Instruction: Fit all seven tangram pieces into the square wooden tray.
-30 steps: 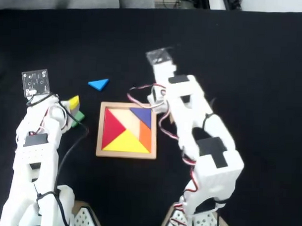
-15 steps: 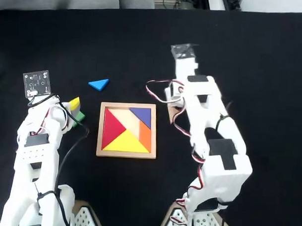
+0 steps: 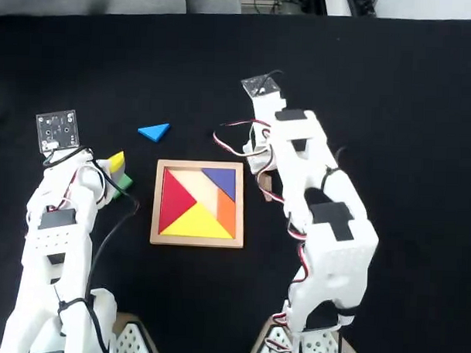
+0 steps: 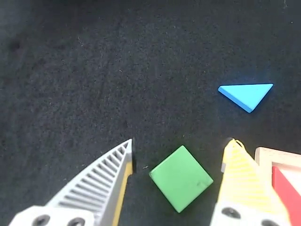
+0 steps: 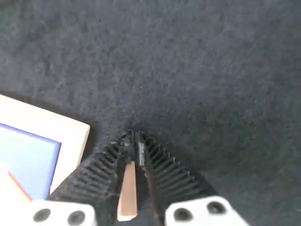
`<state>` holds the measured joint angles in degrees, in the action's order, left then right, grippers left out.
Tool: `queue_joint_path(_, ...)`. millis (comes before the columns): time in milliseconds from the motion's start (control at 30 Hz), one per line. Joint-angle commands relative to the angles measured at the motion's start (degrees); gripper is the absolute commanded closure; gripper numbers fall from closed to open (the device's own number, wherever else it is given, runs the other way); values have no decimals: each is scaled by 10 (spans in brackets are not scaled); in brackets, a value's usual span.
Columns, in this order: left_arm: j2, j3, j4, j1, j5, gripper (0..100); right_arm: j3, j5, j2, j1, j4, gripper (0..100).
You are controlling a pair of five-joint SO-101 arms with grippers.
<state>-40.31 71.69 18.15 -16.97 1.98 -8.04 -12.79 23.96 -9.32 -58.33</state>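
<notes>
The green square tangram piece [image 4: 181, 178] lies flat on the black table [image 3: 378, 88] at the far left. The left gripper [image 4: 180, 141] has its jaws released, one on each side of the square. A little further in, a light blue triangular piece [image 3: 154, 131] sits loose on the table, apart from everything else.

Next comes the square wooden tray [image 3: 196, 241], which looks a little over half filled. A large red triangle [image 3: 173, 201], a large yellow triangle [image 3: 197, 222], a dark blue triangle [image 3: 222, 182] and an orange piece [image 3: 227, 213] are seated in it. Bare wood shows along the top middle.

Near the tray's upper right corner, the right gripper [image 5: 134, 135] has its jaws closed on nothing beside a thin tan piece [image 5: 127, 193], which lies on the table just off the rim.

By my reckoning four pieces are in and three remain: the tan one, the blue triangle and the green square.
</notes>
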Motion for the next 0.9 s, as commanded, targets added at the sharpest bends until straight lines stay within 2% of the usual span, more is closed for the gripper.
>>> queue_joint_path(0,0,-7,-13,2,-3,700,22,-33,-5,-15,-26,988)
queue_joint_path(233,0,-7,-13,1,-3,700,15,-21,-44,5,-31,988)
queue_joint_path(333,0,-7,-13,1,-3,700,-6,12,-93,31,-29,988)
queue_joint_path(467,0,-7,-13,1,-3,700,-80,16,-179,42,-4,988)
queue_joint_path(667,0,-7,-13,1,-3,700,-211,-76,-298,9,2,988)
queue_joint_path(867,0,-7,-13,1,-3,700,-253,-76,-371,8,6,988)
